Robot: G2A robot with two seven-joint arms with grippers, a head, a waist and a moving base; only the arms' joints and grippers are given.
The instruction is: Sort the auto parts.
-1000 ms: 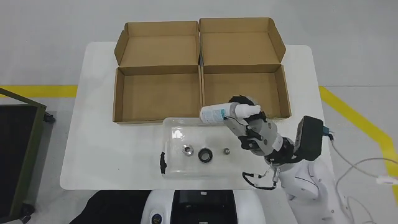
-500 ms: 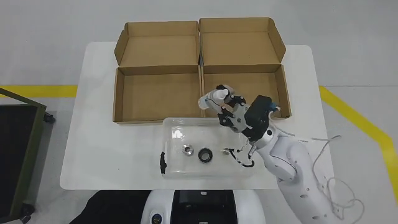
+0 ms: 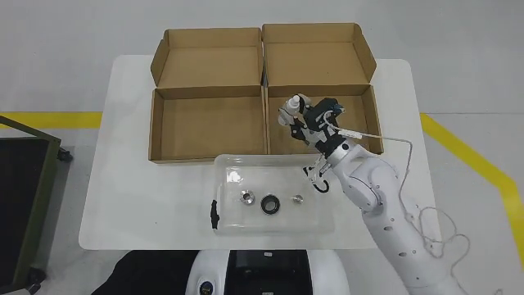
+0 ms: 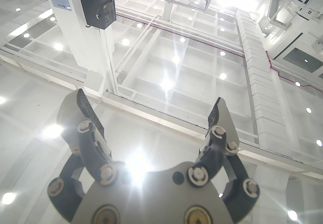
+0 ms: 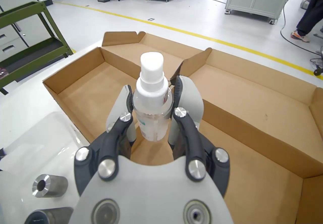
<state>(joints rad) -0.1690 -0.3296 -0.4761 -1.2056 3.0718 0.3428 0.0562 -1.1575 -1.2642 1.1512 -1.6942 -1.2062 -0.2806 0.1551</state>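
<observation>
My right gripper [image 5: 152, 98] is shut on a clear spray bottle [image 5: 151, 106] with a white cap, holding it in the air. In the top view that gripper [image 3: 301, 120] and the bottle [image 3: 290, 110] hang over the left part of the right cardboard box [image 3: 360, 135]. The left cardboard box [image 3: 209, 127] lies beside it. A clear plastic tray [image 3: 229, 213] near the table's front holds a metal bushing [image 3: 246, 198], a black ring [image 3: 271, 206] and a small metal piece [image 3: 299, 198]. My left gripper [image 4: 151, 114] is open, points up at the ceiling and holds nothing.
Both boxes have their lids folded back toward the far table edge. A metal sleeve [image 5: 49, 185] lies in the tray close under my right wrist. A green cart [image 3: 24, 188] stands off the table's left side. The white table [image 3: 123, 180] is bare at left and right.
The right arm has carried the spray bottle from above the tray's far edge away over the right box, turning it from lying sideways to upright.
</observation>
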